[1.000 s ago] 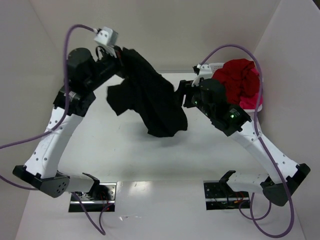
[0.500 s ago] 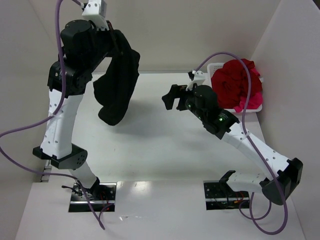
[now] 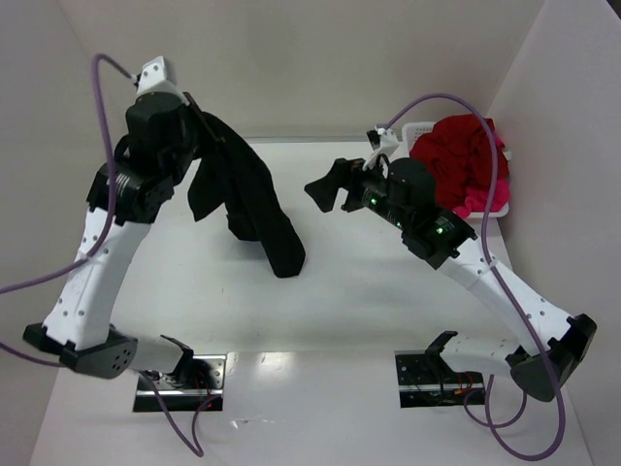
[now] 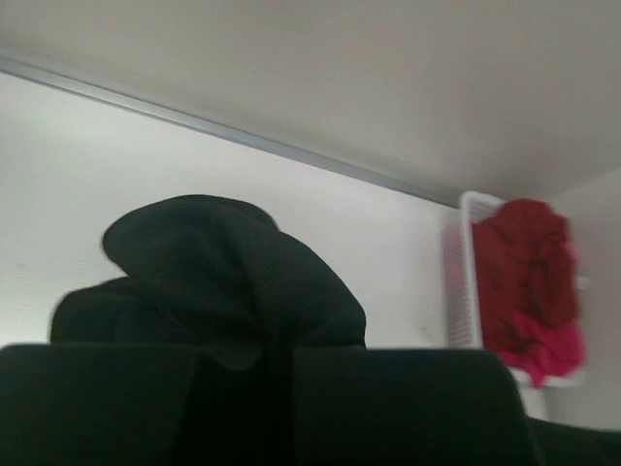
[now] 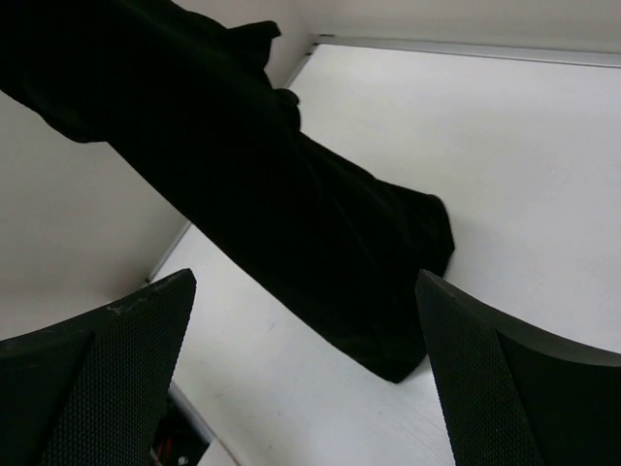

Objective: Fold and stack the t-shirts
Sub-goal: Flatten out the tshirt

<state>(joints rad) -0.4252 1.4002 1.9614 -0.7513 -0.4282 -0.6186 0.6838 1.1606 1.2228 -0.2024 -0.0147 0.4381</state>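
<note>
while red, pink shirts (image 3: 454, 146) fill basket (image 4: 460, 282), left hand (image 3: 202, 118) clamps black shirt (image 3: 254, 197), right hand (image 3: 328, 187) gapes empty.

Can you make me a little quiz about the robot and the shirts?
1. Pick one: which arm's gripper holds the black t-shirt up in the air? A) left B) right C) both
2. True or false: the right gripper is open and holds nothing.
3. Fill the gap: the red t-shirts and the pink t-shirt are heaped in the white ____.

Key
1. A, the left gripper.
2. True.
3. basket.
</note>
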